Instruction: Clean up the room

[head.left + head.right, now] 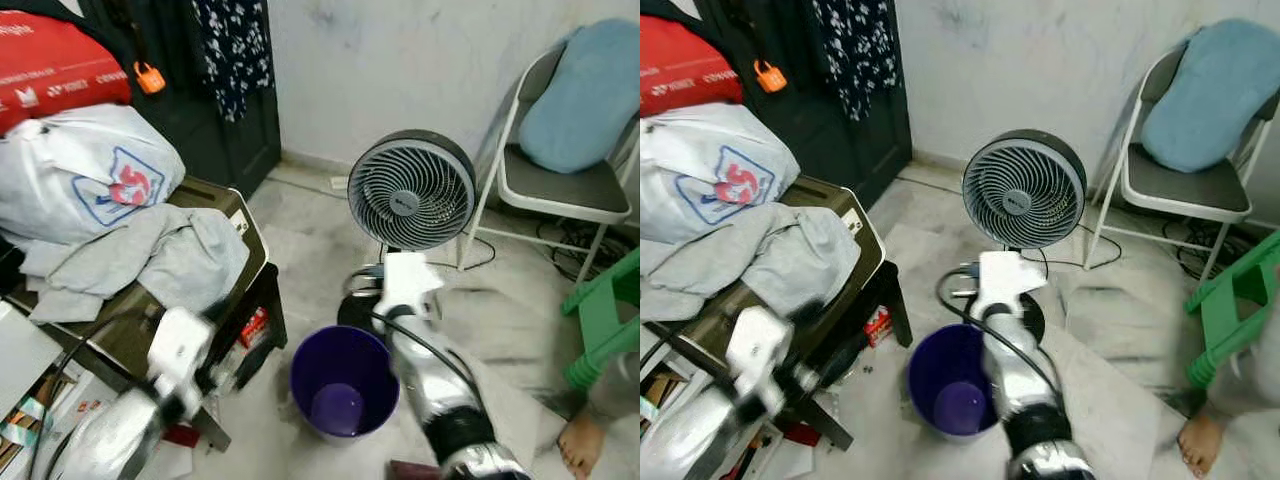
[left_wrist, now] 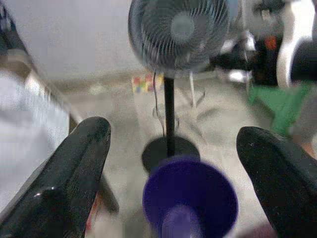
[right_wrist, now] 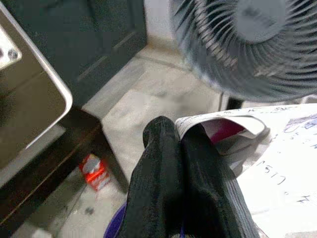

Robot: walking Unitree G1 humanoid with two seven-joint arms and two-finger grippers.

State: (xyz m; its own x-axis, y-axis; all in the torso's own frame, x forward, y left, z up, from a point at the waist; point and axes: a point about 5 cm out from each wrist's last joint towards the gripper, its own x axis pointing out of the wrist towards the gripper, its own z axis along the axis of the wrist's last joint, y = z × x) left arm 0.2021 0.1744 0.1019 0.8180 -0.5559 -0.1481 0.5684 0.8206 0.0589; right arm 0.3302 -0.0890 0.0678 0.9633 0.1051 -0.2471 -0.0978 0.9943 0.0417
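Currently my right end effector [image 3: 179,148] is pinched closed on a sheet of white paper [image 3: 277,163] that carries faint handwriting; the sheet is thin, creased and curled at its gripped edge. Directly below and slightly toward me from this end effector stands the purple bin [image 1: 345,385], a round, smooth plastic bucket with its mouth facing up and what looks like a bare bottom. That vertical relation governs the coming move, in my judgement: the paper hangs near the far rim of the bin, so a short draw toward me before release should put it inside. The right arm is plainly the nearer one for this drop.

My left end effector [image 2: 173,168] is spread wide and carries nothing, its glossy black fingers [image 2: 69,173] standing either side of the bin in its wrist view, which looks down toward the mouth from the side of the worktop [image 1: 235,215].

Beyond the right end effector stands a grey pedestal fan [image 1: 411,190] with a ribbed round grille on a thin black pole. To the left of the bin, the dark worktop is heaped with soft grey cloth [image 1: 150,260] and a white plastic bag [image 1: 85,175]. To the right are a folding metal chair [image 1: 560,185] with a blue cushion, a green plastic stool [image 1: 605,325], and a person's bare foot [image 1: 580,445].
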